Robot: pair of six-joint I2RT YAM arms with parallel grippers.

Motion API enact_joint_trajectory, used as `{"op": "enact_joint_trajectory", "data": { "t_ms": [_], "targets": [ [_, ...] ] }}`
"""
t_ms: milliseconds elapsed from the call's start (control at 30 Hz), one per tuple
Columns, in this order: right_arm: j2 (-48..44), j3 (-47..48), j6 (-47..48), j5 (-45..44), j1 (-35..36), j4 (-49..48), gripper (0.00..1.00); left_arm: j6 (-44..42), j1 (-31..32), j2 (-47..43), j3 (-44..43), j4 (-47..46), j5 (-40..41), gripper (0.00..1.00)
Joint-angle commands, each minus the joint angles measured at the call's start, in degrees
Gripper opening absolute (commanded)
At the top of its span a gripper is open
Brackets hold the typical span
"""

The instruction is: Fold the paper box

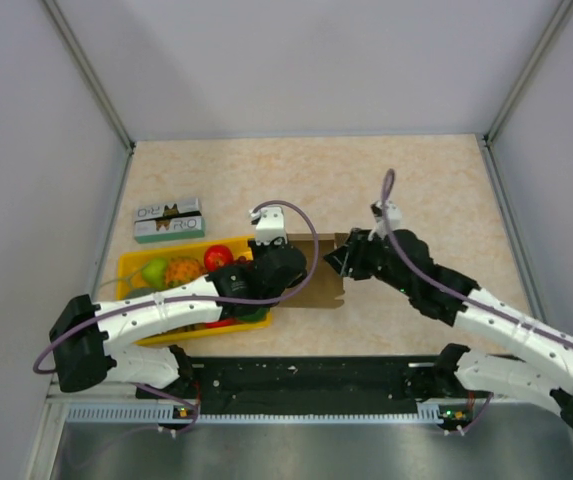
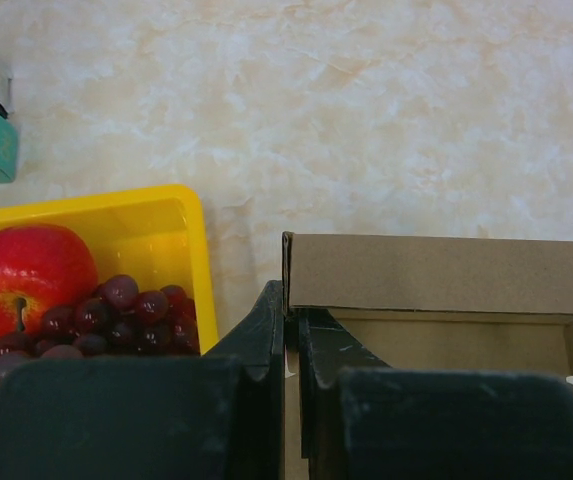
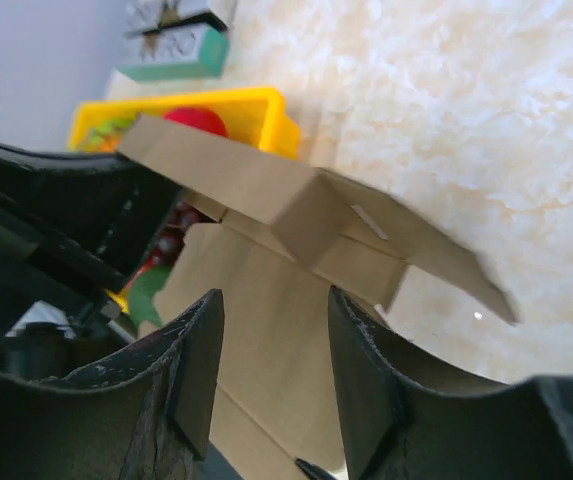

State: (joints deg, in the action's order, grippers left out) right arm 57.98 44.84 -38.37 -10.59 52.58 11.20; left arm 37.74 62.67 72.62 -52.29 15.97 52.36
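Far left, a green-and-white printed carton [image 1: 167, 221] lies on the marbled table [image 1: 436, 190]. Just in front of it, a yellow tray [image 1: 129, 265] holds a red apple [image 2: 26, 265] and dark grapes [image 2: 116, 308]. The left gripper [image 2: 288, 330] pinches the left wall of the half-raised paper box [image 2: 446, 275], which is beside the tray at table centre. The right gripper [image 3: 274, 310] is partly open at the box's right side.

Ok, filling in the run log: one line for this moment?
left gripper: shut on paper box wall | right gripper: open, facing box | box: partly folded, beside yellow tray
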Motion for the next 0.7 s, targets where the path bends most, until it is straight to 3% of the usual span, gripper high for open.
{"op": "enact_joint_trajectory", "data": {
  "t_ms": [0,100,233,367,500,667],
  "targets": [
    [-12.33,-5.11,-5.49,13.49,-6.69,-4.10,0.46,2.60,0.17,-1.51,-1.76,-1.20,-1.64,0.00],
    [-23.50,-5.20,-5.48,10.77,-7.31,4.83,0.55,3.22,0.08,-2.74,-1.76,-1.20,-2.08,0.00],
    [-30.37,-6.94,-10.66,17.33,-17.64,9.89,0.61,4.27,-0.88,-5.11,0.17,-4.53,-6.99,0.00],
    [-32.04,-13.10,-21.98,31.74,-25.41,2.71,0.61,5.68,-0.98,-8.36,1.67,-6.47,-8.76,0.00],
    [-31.70,-19.16,-29.12,38.88,-30.51,-7.14,0.60,6.47,-1.06,-10.65,2.11,-7.35,-9.73,0.00],
    [-29.50,-23.57,-33.25,41.79,-30.87,-18.21,0.56,7.35,-1.15,-11.97,3.25,-9.81,-11.05,0.00]
  ]
}}
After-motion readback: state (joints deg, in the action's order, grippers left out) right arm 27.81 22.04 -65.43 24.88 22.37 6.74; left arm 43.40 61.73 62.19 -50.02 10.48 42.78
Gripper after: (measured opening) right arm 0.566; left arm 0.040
